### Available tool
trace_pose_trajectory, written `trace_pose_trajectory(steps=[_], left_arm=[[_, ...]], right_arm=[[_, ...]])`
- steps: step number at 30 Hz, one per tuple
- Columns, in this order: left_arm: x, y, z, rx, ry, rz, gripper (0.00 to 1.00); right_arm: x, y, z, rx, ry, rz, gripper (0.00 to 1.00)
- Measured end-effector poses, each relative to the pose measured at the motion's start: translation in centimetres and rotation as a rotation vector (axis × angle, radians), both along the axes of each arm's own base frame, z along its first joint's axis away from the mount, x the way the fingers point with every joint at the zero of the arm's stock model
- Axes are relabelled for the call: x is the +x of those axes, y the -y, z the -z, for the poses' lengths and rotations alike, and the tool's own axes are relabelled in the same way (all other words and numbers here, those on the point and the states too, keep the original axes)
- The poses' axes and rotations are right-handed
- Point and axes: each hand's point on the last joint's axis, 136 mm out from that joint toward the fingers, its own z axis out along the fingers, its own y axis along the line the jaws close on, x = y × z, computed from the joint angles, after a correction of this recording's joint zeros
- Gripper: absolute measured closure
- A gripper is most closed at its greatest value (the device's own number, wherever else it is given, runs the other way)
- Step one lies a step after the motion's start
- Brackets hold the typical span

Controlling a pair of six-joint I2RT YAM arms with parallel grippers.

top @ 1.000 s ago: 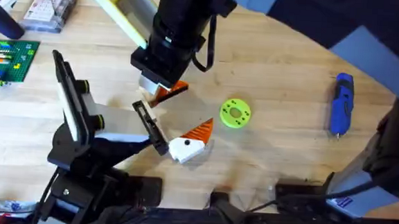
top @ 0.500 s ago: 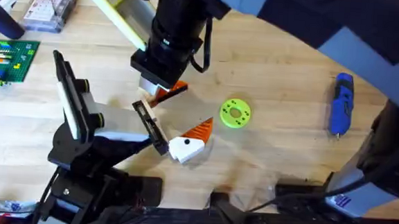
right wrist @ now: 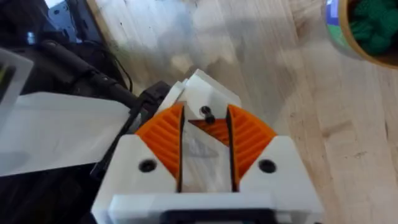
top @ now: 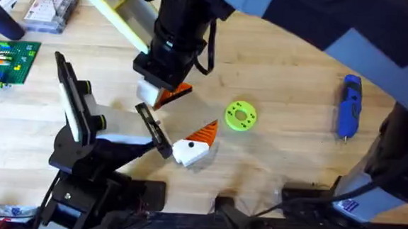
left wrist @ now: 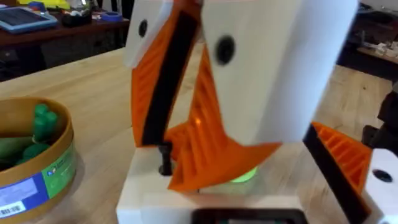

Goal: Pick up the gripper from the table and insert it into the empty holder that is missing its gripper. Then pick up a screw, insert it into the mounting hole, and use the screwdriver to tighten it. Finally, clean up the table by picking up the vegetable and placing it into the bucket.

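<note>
At the left, the left gripper (top: 156, 134) reaches in low over the table (top: 291, 77), its black bar just beside the white base of its own finger; I cannot tell whether its jaws are apart or together. Just behind it hangs the right gripper (top: 157, 92); in its wrist view the jaws stand narrowly apart, orange pads (right wrist: 163, 134) facing each other, with nothing clearly clamped between them and a small dark screw (right wrist: 207, 114) on a white piece just past the tips. The gripper (top: 193, 146) sits on the left arm, orange wedge pointing away from the arms' bases and white block nearest them; so, as I judge it, the pick-up is already done.

The likeliest trouble is crowding: both arms sit close together, and a descent by the right arm could strike the left gripper's black bar or nudge the white block aside. Well apart at the right, the screwdriver (top: 350, 106) lies on its rounded side; a passing arm could roll it toward the table's edge.
</note>
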Motion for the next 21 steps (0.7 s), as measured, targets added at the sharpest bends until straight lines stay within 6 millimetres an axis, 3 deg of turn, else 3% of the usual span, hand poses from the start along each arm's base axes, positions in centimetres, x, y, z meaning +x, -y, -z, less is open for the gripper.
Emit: trace_pose_trajectory(steps=[5, 9, 14, 21], left_arm=[[0.0, 0.0, 0.0, 0.0, 0.001, 0.0, 0.01], [0.0, 0.0, 0.0, 0.002, 0.004, 0.001, 0.01], [0.0, 0.0, 0.0, 0.003, 0.006, 0.001, 0.01], [0.0, 0.0, 0.0, 0.004, 0.007, 0.001, 0.01]], right_arm=[[0.3, 0.2, -0.1, -0.003, 0.01, 0.005, 0.291], [0.9, 0.6, -0.3, -0.003, 0.011, 0.021, 0.093], [1.4, 1.1, -0.9, 0.008, 0.013, 0.045, 0.013], [2.8, 2.9, -3.1, 0.044, 0.032, 0.116, 0.006]])
